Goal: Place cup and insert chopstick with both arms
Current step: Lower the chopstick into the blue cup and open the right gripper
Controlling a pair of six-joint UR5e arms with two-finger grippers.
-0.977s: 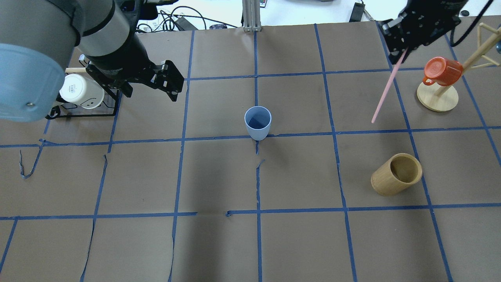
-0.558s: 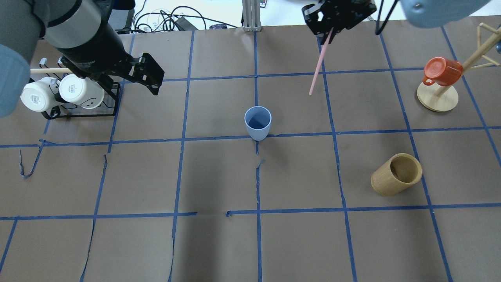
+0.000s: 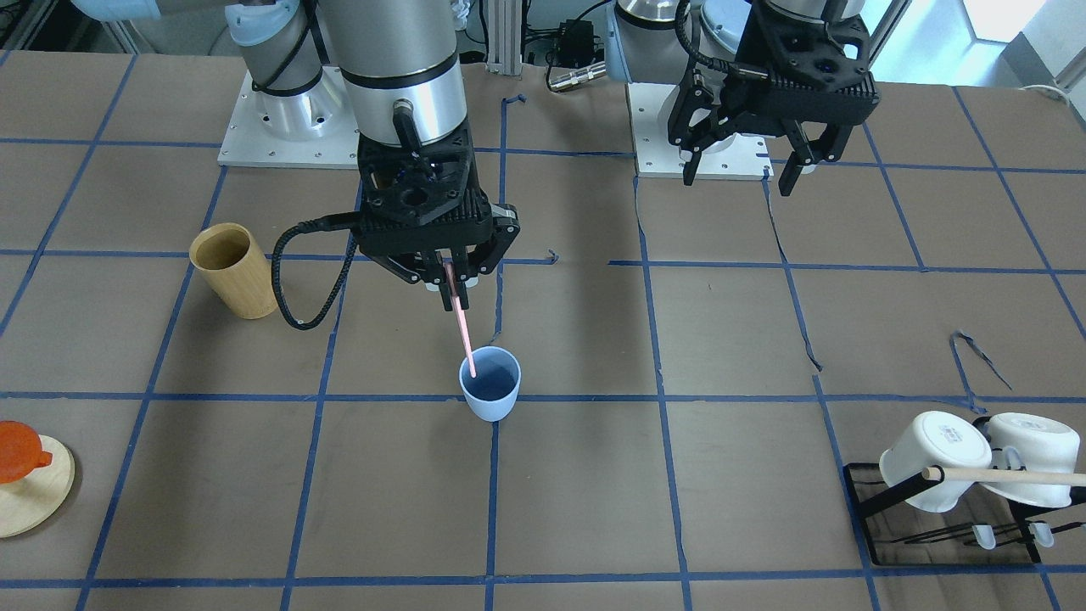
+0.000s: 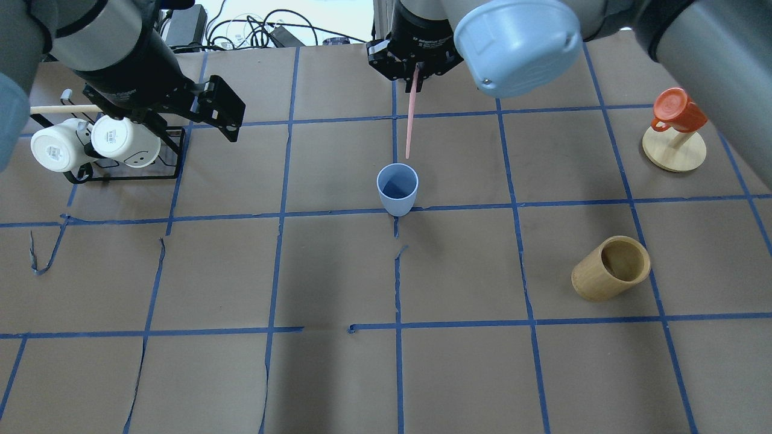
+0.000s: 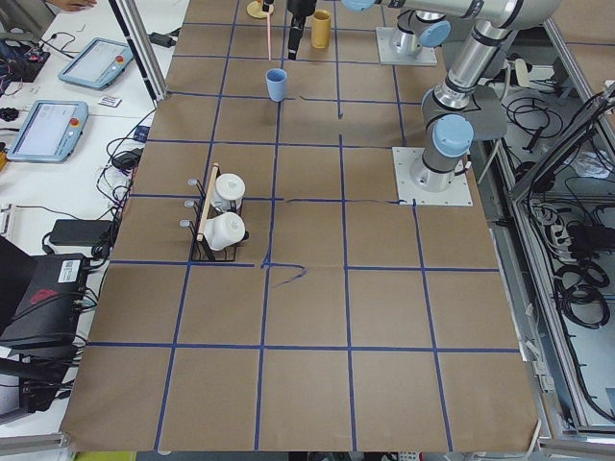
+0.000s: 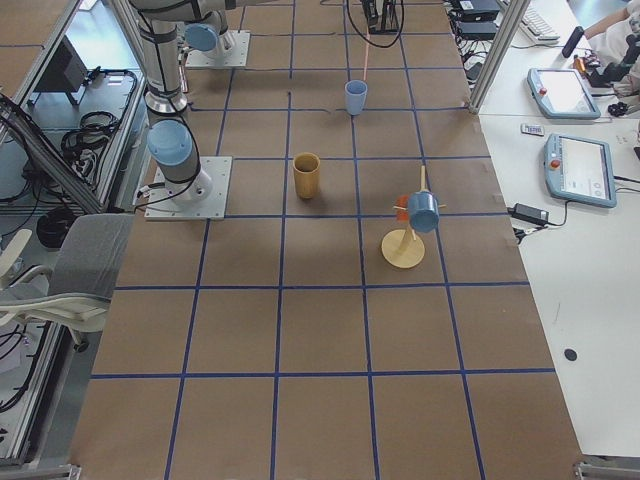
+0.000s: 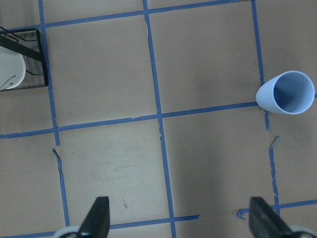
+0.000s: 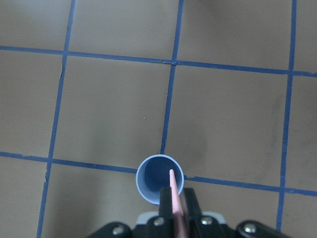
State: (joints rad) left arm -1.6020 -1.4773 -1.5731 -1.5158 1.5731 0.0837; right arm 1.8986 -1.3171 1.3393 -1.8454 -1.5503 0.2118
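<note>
We see our right gripper (image 3: 450,288) clamped on the pink chopstick (image 3: 465,335), whose tip hangs just above the upright blue cup (image 3: 492,406) mid-table (image 3: 764,339), gripper and chopstick having swung in from the right since earlier, while our left gripper (image 3: 736,180) gapes empty.

We see silver-grey tubular arms (image 3: 399,68) with pale-blue joint caps (image 4: 518,45), a black left gripper (image 3: 738,182) and right gripper (image 3: 454,297), one looping black cable (image 3: 284,280), white screwed base plates (image 3: 246,148).
</note>
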